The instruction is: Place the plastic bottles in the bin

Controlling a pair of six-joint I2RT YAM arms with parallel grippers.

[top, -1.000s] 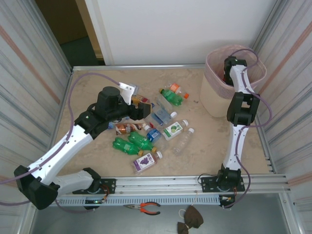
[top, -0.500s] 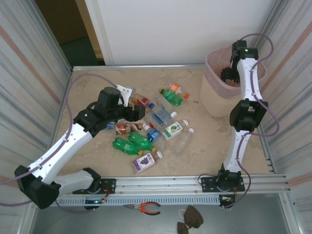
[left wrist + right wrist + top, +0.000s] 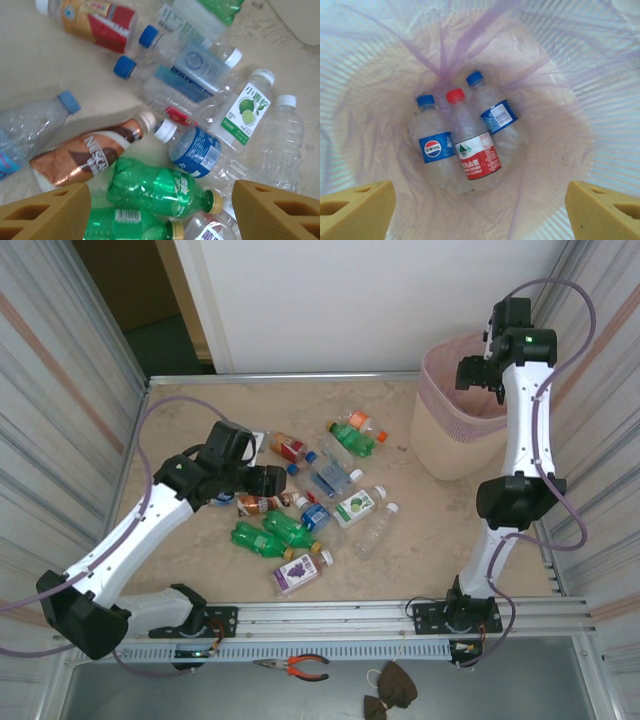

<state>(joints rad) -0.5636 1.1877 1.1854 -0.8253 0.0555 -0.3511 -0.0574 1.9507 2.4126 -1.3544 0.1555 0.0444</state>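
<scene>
I read NESCAFÉ on brown bottle (image 3: 82,157), 小青柠 on lime-label bottle (image 3: 247,110), Pepsi logo on blue-label bottle (image 3: 434,149); red-label bottle (image 3: 476,159) possibly 农夫山泉.

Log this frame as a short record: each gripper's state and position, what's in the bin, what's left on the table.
left gripper: open, empty, over the bottle pile
right gripper: open, empty, above the bin
in bin: three bottles, namely one red-capped bottle and two blue-capped bottles
on table: roughly a dozen bottles, lying on their sides
task: not finished
</scene>
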